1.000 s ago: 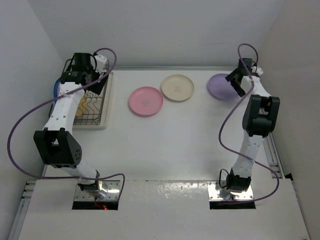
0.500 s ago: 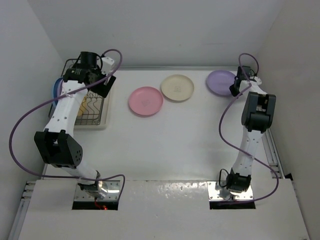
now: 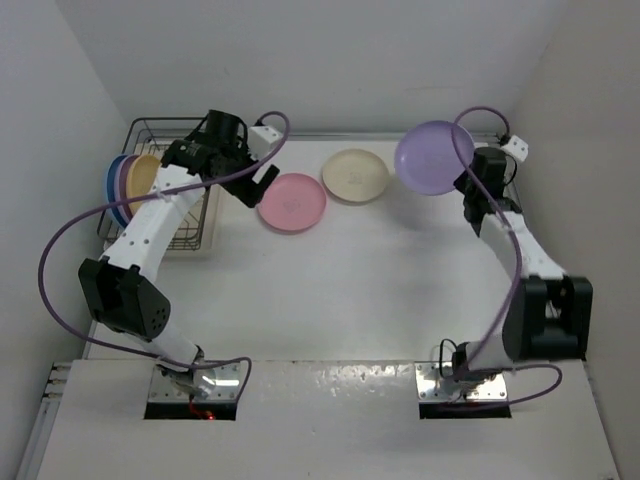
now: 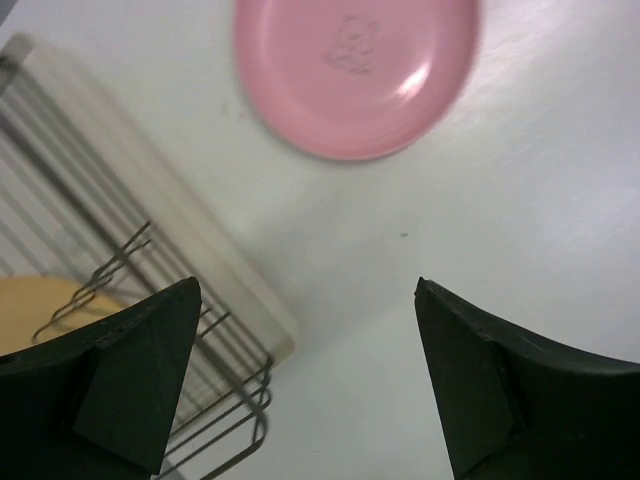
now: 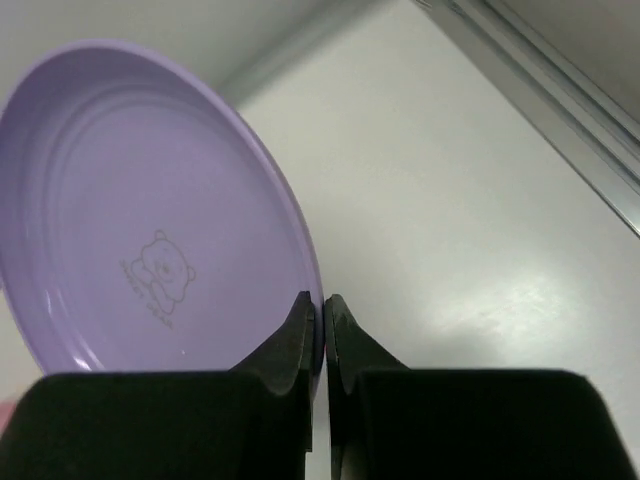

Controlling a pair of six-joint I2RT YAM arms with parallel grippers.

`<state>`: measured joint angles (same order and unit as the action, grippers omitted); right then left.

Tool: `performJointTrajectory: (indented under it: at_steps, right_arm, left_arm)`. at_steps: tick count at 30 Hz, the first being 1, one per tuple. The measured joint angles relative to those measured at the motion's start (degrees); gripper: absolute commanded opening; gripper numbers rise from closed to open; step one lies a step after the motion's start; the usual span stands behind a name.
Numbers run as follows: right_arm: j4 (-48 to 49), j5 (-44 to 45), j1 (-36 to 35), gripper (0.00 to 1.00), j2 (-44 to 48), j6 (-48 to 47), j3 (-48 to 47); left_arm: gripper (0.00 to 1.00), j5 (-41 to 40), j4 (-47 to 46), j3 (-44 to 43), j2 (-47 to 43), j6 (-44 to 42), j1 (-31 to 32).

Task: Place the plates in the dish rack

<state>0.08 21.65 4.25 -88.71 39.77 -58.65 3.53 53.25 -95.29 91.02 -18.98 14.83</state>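
purple plate [image 3: 434, 157] aloft, rim pinched in right jaws; left jaws spread

At the desk's far-left corner the left arm [image 3: 165, 205] covers part of the rack [image 3: 160, 126]; the right gripper [image 5: 320, 305] hides the purple plate's [image 5: 150, 220] right rim.

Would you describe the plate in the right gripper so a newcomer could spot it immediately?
Look toward the far right corner of the table, where the right gripper is shut on a plate's rim. That purple plate is raised and tilted, unlike the pink plate and cream plate lying flat to its left.
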Motion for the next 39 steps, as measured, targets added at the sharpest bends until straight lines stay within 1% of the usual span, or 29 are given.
performJointTrajectory:
  at_steps: [3,5,7,10,12,14,19,21,22,24,25,26,27,28,29,30,31,32,33,36,39]
  right_arm:
    - [4.81,-3.17,-7.13,0.00,12.07,-5.40,5.05]
    - [6.64,-6.40,-13.03,0.00,16.46,-7.69,7.45]
    - [7.23,-9.64,-19.87,0.00,17.64,-9.29,10.08]
    - [5.27,-12.90,-28.39,0.00,16.72,-10.36,13.70]
    - [3.26,-14.49,-32.68,0.00,16.28,-11.32,15.06]
    - [2.12,-15.72,-35.85,0.00,16.33,-12.20,15.52]
    - [2.54,-16.33,-39.95,0.00,19.19,-14.16,15.69]
    - [3.06,-16.39,-41.09,0.00,21.53,-14.78,16.13]
    - [3.63,-16.39,-41.55,0.00,22.58,-15.10,16.48]
    - [4.24,-16.11,-42.29,0.00,24.26,-15.82,17.14]
    - [4.37,-16.02,-42.40,0.00,24.61,-16.11,17.42]
    - [4.42,-15.91,-42.56,0.00,24.94,-16.50,18.01]
    - [4.57,-15.87,-42.62,0.00,25.07,-16.76,18.62]
    - [4.96,-15.82,-42.66,0.02,25.07,-16.94,19.12]
    - [5.40,-15.67,-42.69,0.26,25.07,-17.07,19.54]
    - [5.51,-15.65,-42.73,0.38,25.11,-16.65,19.69]
    - [5.46,-15.41,-42.73,0.47,25.14,-16.22,19.69]
    - [5.46,-15.04,-42.75,0.65,25.22,-15.87,19.69]
    - [5.42,-14.56,-42.75,0.71,25.29,-15.47,19.67]
    - [4.79,-12.83,-42.75,0.77,25.35,-15.30,19.65]
    - [3.43,-10.82,-42.75,0.78,25.51,-15.15,19.65]
  left_arm:
    - [0.93,3.80,0.04,0.00,0.00,0.00,3.45]
    - [0.95,6.60,0.17,-0.13,0.00,0.00,5.77]
    - [0.95,9.42,0.31,-0.37,0.00,0.00,7.69]
    - [0.95,13.11,0.20,-0.63,0.00,-0.02,10.21]
    - [0.95,15.26,0.15,-0.35,0.00,-0.24,11.65]
    - [0.95,16.68,-0.24,0.87,-0.04,-0.42,12.66]
    - [0.82,16.46,-0.17,5.66,0.17,-0.15,13.35]
    - [0.68,15.56,-0.20,6.58,0.59,0.33,13.27]
    - [0.50,15.17,-0.24,6.71,0.85,0.63,13.11]
    - [0.27,14.97,-0.52,6.99,1.03,1.29,12.79]
    - [0.18,14.88,-0.50,7.04,1.03,1.90,12.50]
    - [0.03,15.10,-0.63,7.04,1.01,2.01,12.13]
    - [0.00,15.65,-0.85,7.06,1.01,2.49,11.78]
    - [0.00,16.02,-0.59,7.06,1.01,2.40,11.61]
    - [0.00,15.91,-0.22,7.08,0.94,2.43,11.58]
    - [0.00,15.65,0.04,7.08,0.85,2.56,11.61]
    - [0.00,14.23,0.07,7.08,0.59,2.62,11.58]
    - [0.00,12.07,-0.22,6.99,0.31,2.78,11.28]
    - [0.00,9.68,-0.26,6.78,-0.07,3.19,10.54]
    - [0.00,-0.42,-0.26,3.93,-0.50,5.27,6.97]
    - [0.00,-17.92,-3.37,0.46,-0.79,8.59,2.23]
